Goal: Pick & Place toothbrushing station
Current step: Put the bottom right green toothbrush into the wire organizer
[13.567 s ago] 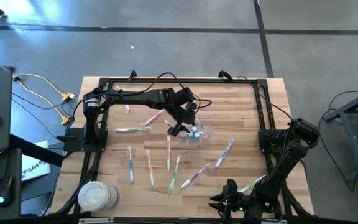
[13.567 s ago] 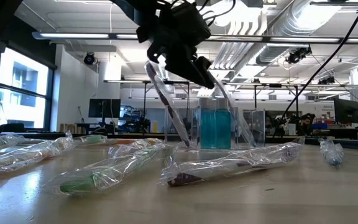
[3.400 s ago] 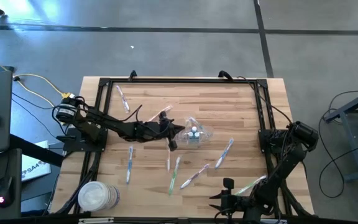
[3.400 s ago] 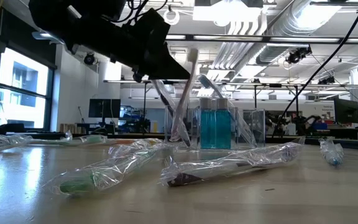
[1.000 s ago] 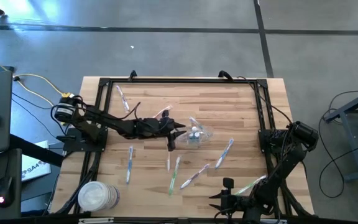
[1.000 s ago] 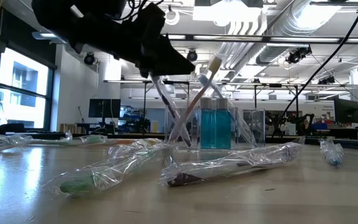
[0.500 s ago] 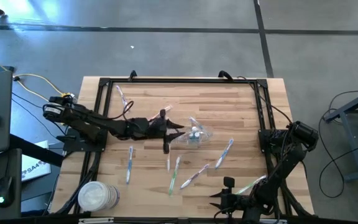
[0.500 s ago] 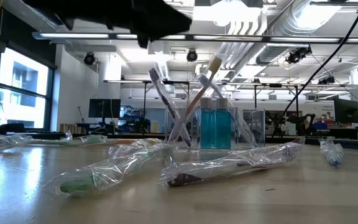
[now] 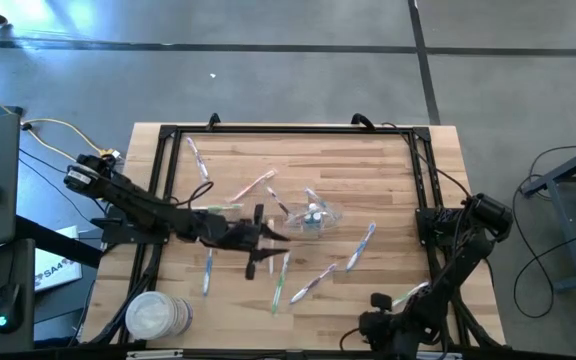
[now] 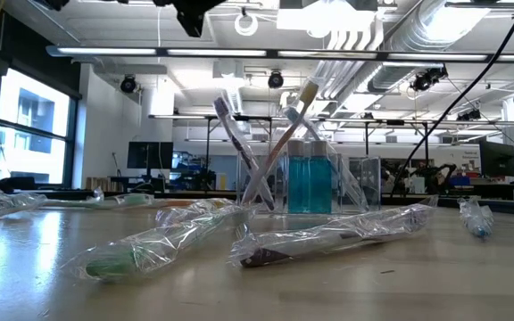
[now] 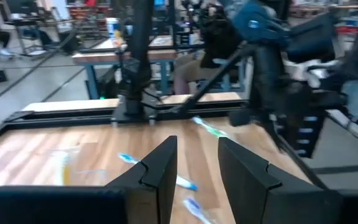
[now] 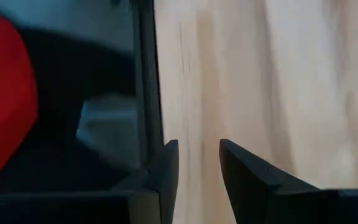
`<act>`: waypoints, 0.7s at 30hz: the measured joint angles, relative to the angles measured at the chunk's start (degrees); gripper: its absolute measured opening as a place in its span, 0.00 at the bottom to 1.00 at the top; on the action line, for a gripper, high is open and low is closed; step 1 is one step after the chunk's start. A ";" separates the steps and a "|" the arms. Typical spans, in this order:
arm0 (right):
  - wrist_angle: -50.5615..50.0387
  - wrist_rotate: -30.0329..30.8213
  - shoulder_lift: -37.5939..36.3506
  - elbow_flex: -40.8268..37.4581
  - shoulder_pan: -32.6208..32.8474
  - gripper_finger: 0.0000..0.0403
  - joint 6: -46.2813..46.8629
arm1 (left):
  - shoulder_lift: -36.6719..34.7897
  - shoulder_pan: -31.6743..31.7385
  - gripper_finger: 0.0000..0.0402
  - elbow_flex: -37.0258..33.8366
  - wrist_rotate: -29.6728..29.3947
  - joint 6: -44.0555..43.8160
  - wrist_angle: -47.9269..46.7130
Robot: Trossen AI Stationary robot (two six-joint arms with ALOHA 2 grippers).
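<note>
Now between picks: left hand (image 9: 268, 250) empty, fingers parted, over loose wrapped toothbrushes (image 9: 279, 282) mid-bench, brushes already standing in the clear container (image 9: 313, 215); next needs descending onto one; right hand (image 12: 194, 168) lowering, parted.

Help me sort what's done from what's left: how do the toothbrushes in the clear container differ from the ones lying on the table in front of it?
The toothbrushes in the clear container stand tilted, heads up, crossing each other; the toothbrushes on the table lie flat. The standing ones are bare, while the nearest lying ones sit inside crinkly clear wrappers. The standing ones are gathered in one spot; the lying ones are scattered over the wood. Both groups are slim, pastel brushes.
</note>
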 joint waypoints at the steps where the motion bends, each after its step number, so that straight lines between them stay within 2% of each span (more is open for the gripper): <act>1: -1.62 -2.91 -0.09 0.00 0.01 0.27 2.75 | 0.00 -0.51 0.29 0.00 0.00 -0.01 -0.13; 4: -5.83 -9.66 -0.24 0.00 -0.01 0.27 8.81 | 0.00 -1.60 0.29 0.00 0.01 -0.01 -0.25; 13: -15.14 -24.58 -0.30 -0.02 -0.01 0.27 24.05 | 0.00 -1.73 0.29 0.00 0.07 -0.05 -2.06; 18: -17.34 -31.34 -0.30 -0.02 -0.01 0.27 28.82 | 0.02 -1.73 0.29 0.00 0.04 -0.05 -2.41; 21: -22.86 -32.49 -0.30 -0.01 -0.01 0.27 29.28 | 0.02 -1.73 0.29 0.00 0.02 -0.05 -3.31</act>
